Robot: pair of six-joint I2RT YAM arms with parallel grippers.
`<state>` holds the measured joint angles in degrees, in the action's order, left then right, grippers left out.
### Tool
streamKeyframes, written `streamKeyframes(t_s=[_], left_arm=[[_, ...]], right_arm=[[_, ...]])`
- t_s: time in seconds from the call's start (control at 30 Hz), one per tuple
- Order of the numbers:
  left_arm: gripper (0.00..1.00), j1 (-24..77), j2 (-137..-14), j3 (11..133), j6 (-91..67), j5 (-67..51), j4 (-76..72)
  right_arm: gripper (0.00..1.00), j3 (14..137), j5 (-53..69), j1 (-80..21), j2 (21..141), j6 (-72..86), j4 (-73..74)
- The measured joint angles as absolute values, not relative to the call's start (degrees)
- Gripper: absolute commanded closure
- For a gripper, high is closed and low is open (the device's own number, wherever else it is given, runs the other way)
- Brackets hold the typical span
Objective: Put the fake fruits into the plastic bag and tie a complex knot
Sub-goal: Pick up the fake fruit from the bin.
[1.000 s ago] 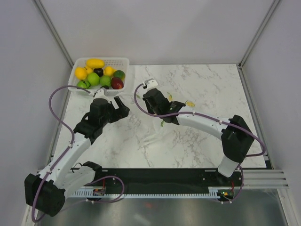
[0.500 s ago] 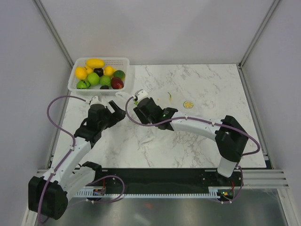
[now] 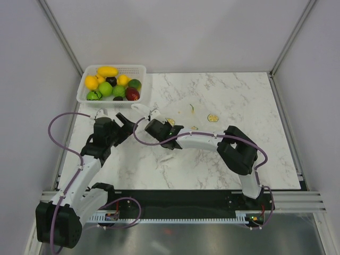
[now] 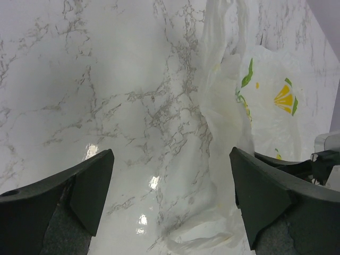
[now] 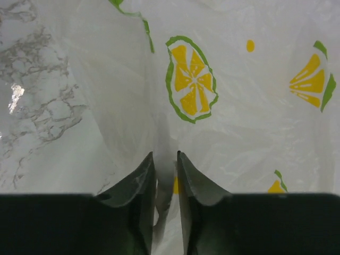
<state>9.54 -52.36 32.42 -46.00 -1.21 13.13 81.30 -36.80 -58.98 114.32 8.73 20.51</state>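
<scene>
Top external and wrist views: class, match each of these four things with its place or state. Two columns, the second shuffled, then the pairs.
1 fake fruits
2 left gripper
3 right gripper
4 plastic bag

A wide open
B lying on the marble table
C in the white basket
D closing around a fold of the bag

Pairs: 1-C, 2-A, 3-D, 4-B

Right gripper (image 5: 164, 158) closing around a plastic bag (image 5: 239, 122) fold
</scene>
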Motion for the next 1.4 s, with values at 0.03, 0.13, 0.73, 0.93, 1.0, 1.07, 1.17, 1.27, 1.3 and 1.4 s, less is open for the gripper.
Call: streamKeyframes(t_s=[0.03,0.13,0.73,0.93,1.0,1.07,1.17,1.27,1.3,1.4], left_arm=[[0.02,9.5,-52.2,32.4,-46.0,-1.3,13.1],[0.03,9.5,-51.7,32.4,-46.0,-1.5,13.1],[0.0,9.4,-56.2,46.4,-45.5,4.7,18.5],[0.0,7.5,-70.1,68.1,-42.2,10.4,22.7],[0.0,6.8,-75.5,73.7,-40.5,11.2,24.0],[0.0,6.2,-81.5,79.3,-38.5,12.1,25.8],[0.0,5.4,-89.8,85.6,-35.9,13.3,27.7],[0.03,4.8,-98.2,91.4,-33.5,12.6,29.5],[0.04,4.6,-100.6,93.0,-32.9,11.9,29.8],[0.02,4.5,-110.0,99.8,-30.5,8.6,31.9]], right_arm=[[0.79,81.3,-38.2,-59.0,114.7,8.7,20.8],[0.88,81.2,-41.4,-59.0,114.5,9.9,21.0],[1.0,76.6,-38.7,-50.6,96.6,18.6,23.6],[1.0,74.9,-37.2,-48.5,93.6,20.4,28.4],[1.0,74.5,-36.9,-48.1,92.4,20.6,29.7],[1.0,74.3,-36.5,-47.8,91.1,20.7,30.8],[1.0,74.1,-35.8,-47.7,88.8,20.6,31.5],[1.0,74.0,-35.3,-47.6,87.4,20.3,31.6],[1.0,74.0,-35.0,-47.5,87.1,20.2,31.6],[1.0,73.4,-33.9,-47.1,86.5,19.7,31.4]])
